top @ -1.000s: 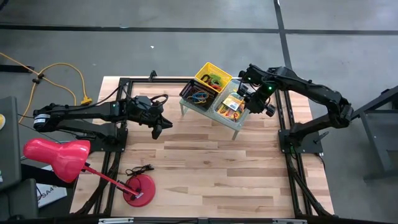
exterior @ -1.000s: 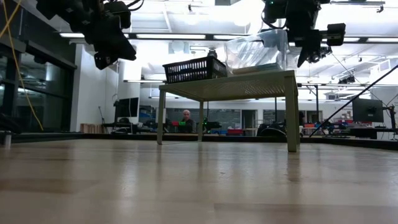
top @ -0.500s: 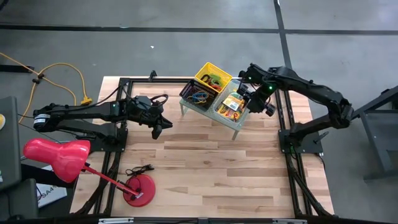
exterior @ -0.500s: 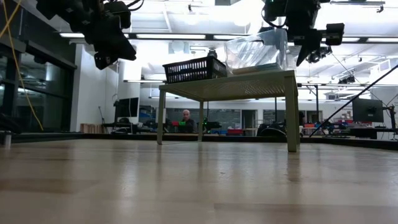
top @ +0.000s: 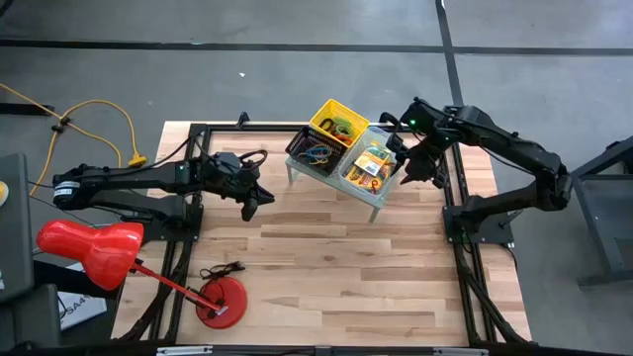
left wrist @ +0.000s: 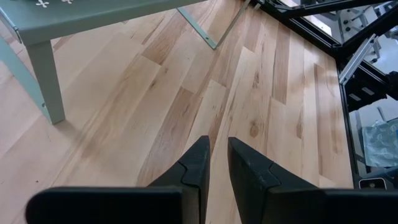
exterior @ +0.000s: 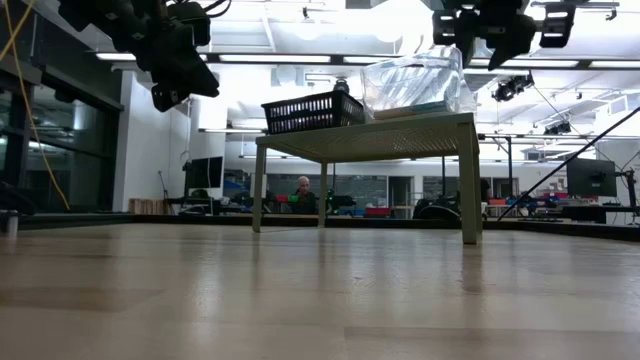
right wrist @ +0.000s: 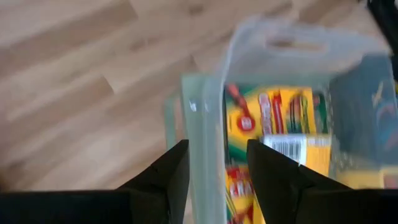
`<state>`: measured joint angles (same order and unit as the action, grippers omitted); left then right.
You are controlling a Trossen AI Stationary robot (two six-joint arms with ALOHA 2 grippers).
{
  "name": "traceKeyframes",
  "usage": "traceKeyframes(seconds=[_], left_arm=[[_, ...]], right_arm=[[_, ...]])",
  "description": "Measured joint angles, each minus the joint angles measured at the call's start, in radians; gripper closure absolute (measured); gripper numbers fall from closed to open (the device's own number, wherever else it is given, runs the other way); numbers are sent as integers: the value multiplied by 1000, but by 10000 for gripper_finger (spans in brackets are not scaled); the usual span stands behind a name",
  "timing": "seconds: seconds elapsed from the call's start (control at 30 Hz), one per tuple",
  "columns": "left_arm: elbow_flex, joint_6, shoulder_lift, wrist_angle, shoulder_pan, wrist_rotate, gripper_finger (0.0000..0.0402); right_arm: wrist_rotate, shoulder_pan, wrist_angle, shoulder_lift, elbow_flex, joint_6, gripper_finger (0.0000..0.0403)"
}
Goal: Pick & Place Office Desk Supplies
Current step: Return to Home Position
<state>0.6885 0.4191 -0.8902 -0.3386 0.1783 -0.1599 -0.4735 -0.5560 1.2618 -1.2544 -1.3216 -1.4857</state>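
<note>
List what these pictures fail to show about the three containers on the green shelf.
- Square yellow plastic basket: its tangled contents are too small to identify from above; at table height the black mesh tray hides it.
- Black mesh tray: its walls hide the contents from table height.
- Clear plastic tub: motion blur makes the print on its green-and-yellow card boxes unreadable in the right wrist view, and the right pincer cuts off its near wall.

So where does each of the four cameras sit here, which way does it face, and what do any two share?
High view: overhead, straight down on the table; both arms, left gripper, right gripper.
Low view: table height, level across; pale green shelf, black mesh tray, both arms from above.
Left wrist view: looks down at bare wood past its own fingers.
Right wrist view: open fingers over the clear tub of crayon boxes.
Shared: shelf and tub, high and low.
</note>
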Motion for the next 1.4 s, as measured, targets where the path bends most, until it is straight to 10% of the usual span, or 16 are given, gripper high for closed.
traceKeyframes(seconds=[0.53,0.87,1.1,1.4], left_arm=[[0,0,0,0,0,0,350],[0,0,0,0,0,0,350],[0,0,0,0,0,0,350],[0,0,0,0,0,0,350]], right_arm=[[-546,0,-20,3,0,0,254],[-252,0,-45,3,0,33,254],[-190,107,-86,-12,1,542,254],[161,434,-268,-12,1,908,254]])
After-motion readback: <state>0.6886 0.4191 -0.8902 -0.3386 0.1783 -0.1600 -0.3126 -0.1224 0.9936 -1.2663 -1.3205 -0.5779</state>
